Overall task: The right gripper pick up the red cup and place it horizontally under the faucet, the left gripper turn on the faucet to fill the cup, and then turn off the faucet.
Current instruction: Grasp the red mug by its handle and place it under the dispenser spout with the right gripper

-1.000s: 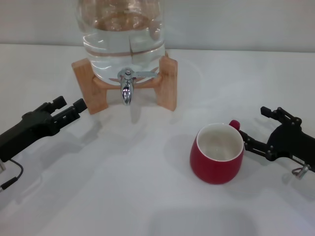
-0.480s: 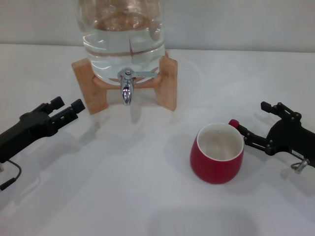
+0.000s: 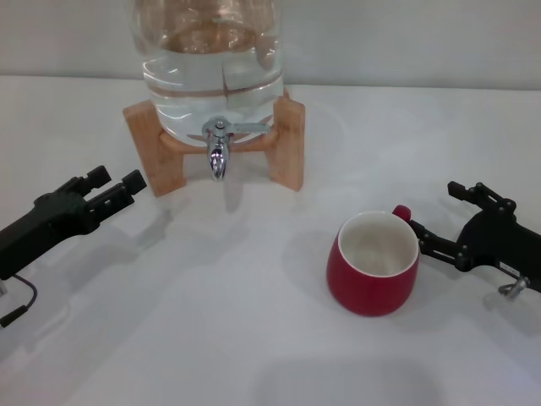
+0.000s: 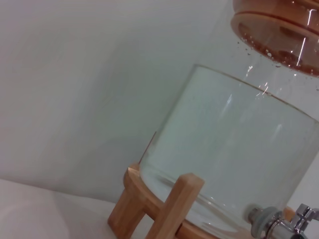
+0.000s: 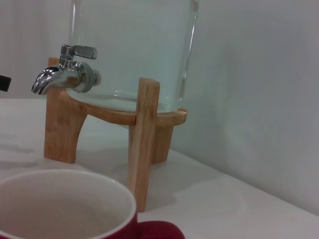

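Note:
The red cup (image 3: 373, 265) stands upright on the white table, cream inside, with its handle (image 3: 403, 213) toward my right gripper. The right gripper (image 3: 436, 210) is open just right of the cup, its nearer finger close to the handle and holding nothing. The cup's rim (image 5: 65, 199) fills the near part of the right wrist view. The chrome faucet (image 3: 218, 152) sticks out of the clear water jar (image 3: 211, 68) on its wooden stand (image 3: 286, 156), lever pointing right. It also shows in the right wrist view (image 5: 62, 73) and the left wrist view (image 4: 281, 225). The left gripper (image 3: 116, 179) is open and empty, left of the stand.
The jar and stand sit at the back centre, near the wall. The cup stands to the front right of the spout, not under it. A thin black cable (image 3: 21, 306) hangs by the left arm at the left edge.
The left gripper has not moved. The right gripper has shifted a little beside the cup's handle. The cup and the faucet lever have not moved.

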You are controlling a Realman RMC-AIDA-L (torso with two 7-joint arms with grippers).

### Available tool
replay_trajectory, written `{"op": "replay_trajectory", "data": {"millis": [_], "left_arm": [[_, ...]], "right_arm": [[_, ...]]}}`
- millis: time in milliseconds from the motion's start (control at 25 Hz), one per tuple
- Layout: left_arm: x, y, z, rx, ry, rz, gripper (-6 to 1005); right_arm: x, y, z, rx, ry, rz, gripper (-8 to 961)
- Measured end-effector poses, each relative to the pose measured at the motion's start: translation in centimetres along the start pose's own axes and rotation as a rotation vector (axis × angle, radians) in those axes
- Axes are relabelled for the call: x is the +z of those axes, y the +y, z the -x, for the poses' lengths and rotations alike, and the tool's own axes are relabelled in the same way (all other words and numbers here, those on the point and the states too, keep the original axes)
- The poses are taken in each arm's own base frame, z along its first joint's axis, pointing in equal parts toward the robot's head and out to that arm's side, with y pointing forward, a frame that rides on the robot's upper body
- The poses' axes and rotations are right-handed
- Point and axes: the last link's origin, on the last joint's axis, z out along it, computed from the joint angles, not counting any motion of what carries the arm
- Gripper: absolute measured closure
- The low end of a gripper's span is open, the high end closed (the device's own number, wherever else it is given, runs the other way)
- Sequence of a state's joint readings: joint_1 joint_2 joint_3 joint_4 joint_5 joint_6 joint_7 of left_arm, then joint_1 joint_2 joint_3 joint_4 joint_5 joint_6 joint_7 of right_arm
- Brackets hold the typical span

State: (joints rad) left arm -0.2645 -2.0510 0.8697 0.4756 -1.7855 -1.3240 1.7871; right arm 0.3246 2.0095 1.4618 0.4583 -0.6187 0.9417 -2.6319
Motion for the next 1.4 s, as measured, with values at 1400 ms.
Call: {"op": "replay_trajectory", "data": {"millis": [1400], "left_arm": [[0.5,0.0,-0.2,0.001,0.007,-0.002,107]], "right_arm": [[1.9,0.2,1.0,0.000,-0.018,0.025,243]]}}
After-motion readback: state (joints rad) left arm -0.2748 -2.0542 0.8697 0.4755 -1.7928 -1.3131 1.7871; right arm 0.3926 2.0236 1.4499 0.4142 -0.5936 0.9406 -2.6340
